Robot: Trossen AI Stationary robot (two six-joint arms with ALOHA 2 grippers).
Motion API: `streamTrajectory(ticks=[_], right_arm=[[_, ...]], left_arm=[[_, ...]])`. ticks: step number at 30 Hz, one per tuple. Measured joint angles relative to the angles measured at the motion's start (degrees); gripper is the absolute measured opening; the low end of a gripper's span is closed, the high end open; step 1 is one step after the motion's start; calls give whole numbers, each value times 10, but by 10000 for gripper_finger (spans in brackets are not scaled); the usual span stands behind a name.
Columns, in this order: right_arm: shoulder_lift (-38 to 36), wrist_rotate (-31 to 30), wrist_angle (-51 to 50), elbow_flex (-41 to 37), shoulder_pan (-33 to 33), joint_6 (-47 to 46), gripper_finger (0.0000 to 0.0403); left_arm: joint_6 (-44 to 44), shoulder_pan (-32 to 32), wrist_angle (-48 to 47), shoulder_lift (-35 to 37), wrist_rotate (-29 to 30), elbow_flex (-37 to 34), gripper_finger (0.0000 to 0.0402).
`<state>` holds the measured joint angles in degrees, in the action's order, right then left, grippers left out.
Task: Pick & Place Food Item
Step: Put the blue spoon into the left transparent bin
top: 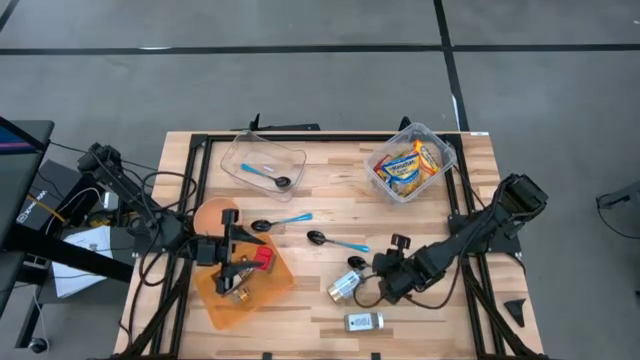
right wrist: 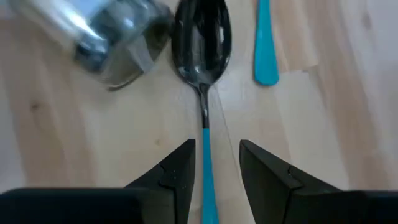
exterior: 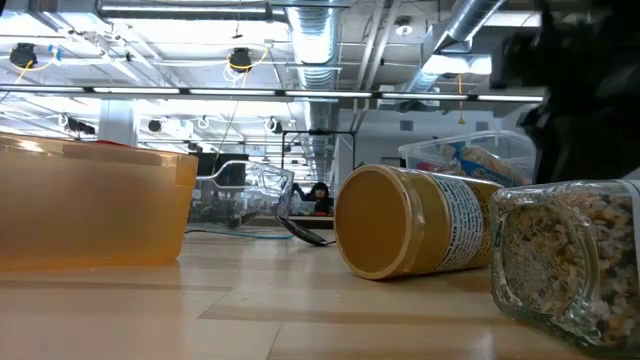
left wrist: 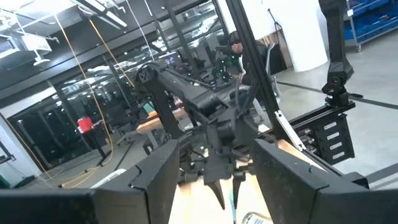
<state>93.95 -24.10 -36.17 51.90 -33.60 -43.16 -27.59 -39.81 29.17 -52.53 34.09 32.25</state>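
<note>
A black-bowled spoon with a teal handle lies on the wooden table. My right gripper slants down over its handle end, open, one finger on each side of the handle and wood showing in both gaps. A tan-lidded jar lies on its side next to the gripper. A glass jar of grains lies nearer the front edge. My left gripper hangs level above an orange bin, open, with nothing between its fingers.
A second teal-handled spoon lies mid-table. One clear tub at the back holds another spoon. A second clear tub at the back right holds food packets. A red item shows beside my left gripper. Bare wood lies along the front centre.
</note>
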Motion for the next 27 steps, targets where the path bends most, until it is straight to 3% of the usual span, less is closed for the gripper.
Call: streamTrajectory(ticks=[21, 27], right_arm=[[-3, 100, 233, -123, 80, 46, 88], [-3, 99, 226, -128, 79, 44, 37]], left_arm=[[9, 0, -9, 0, 0, 0, 195], [10, 0, -10, 0, 0, 0, 195]])
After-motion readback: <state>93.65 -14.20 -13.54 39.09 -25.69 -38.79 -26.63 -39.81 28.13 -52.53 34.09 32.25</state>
